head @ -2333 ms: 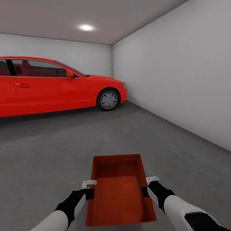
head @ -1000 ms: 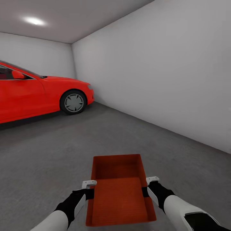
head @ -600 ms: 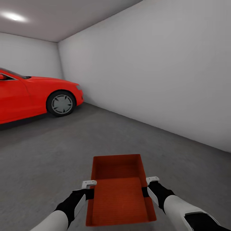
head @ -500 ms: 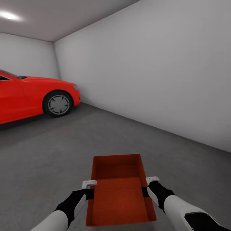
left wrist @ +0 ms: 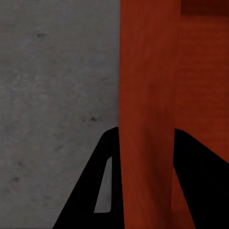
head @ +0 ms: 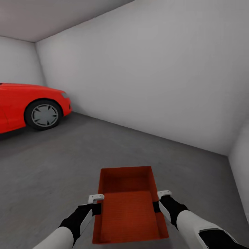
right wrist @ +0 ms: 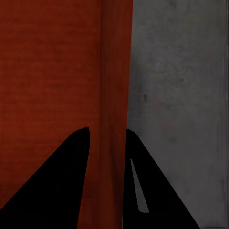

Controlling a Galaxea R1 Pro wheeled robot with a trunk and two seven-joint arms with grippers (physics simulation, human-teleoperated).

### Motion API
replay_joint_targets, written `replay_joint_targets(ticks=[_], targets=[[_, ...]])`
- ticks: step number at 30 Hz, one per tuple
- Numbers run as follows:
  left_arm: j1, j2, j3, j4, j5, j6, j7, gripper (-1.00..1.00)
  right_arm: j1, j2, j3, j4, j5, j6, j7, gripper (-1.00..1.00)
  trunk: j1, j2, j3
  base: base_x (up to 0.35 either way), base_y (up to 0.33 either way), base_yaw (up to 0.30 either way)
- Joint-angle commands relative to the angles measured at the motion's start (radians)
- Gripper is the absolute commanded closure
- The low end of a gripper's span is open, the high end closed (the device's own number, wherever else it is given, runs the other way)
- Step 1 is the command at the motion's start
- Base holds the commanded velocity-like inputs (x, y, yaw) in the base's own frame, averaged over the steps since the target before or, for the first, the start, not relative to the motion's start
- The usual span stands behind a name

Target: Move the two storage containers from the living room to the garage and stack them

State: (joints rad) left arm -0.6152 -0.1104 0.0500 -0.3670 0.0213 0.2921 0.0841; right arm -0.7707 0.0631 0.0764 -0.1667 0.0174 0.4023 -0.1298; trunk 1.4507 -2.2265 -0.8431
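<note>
Low in the frame, our left gripper [head: 98, 204] and right gripper [head: 158, 200] pinch the red-orange storage container's [head: 128, 205] side walls, its length pointing away from us.

2 white forearms end in black wrists, each pincer [head: 98, 203] black with a white bracket.

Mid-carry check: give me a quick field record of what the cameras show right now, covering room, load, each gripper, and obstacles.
room: garage, grey concrete floor, white walls
load: one storage container, open top, empty, held level ahead of the trunk, above the floor
left gripper: shut on the container's left wall
right gripper: shut on the container's right wall
obstacle: red car ahead at left, apart from the load
second container: not seen
</note>
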Motion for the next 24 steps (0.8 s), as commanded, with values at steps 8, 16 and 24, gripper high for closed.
replay_joint_targets(ticks=[8, 16, 24], targets=[[0.0, 0.0, 0.007, -0.003, -0.011, 0.007, 0.005, 1.0, -0.001, 0.0, 0.002, -0.002, 0.004, 0.007, -0.002, 1.0, 0.0, 0.0, -0.001, 0.021, 0.012, -0.269], [0.001, 0.0, 0.006, -0.003, -0.011, 0.007, 0.005, 1.0, -0.001, 0.0, 0.002, -0.002, 0.004, 0.007, -0.002, 1.0, 0.0, 0.0, -0.001, 0.226, 0.184, -0.269], [0.0, 0.0, 0.005, -0.003, -0.011, 0.007, 0.005, 1.0, -0.001, 0.0, 0.001, -0.002, 0.004, 0.007, -0.002, 1.0, 0.0, 0.0, -0.001, 0.278, 0.23, -0.268]])
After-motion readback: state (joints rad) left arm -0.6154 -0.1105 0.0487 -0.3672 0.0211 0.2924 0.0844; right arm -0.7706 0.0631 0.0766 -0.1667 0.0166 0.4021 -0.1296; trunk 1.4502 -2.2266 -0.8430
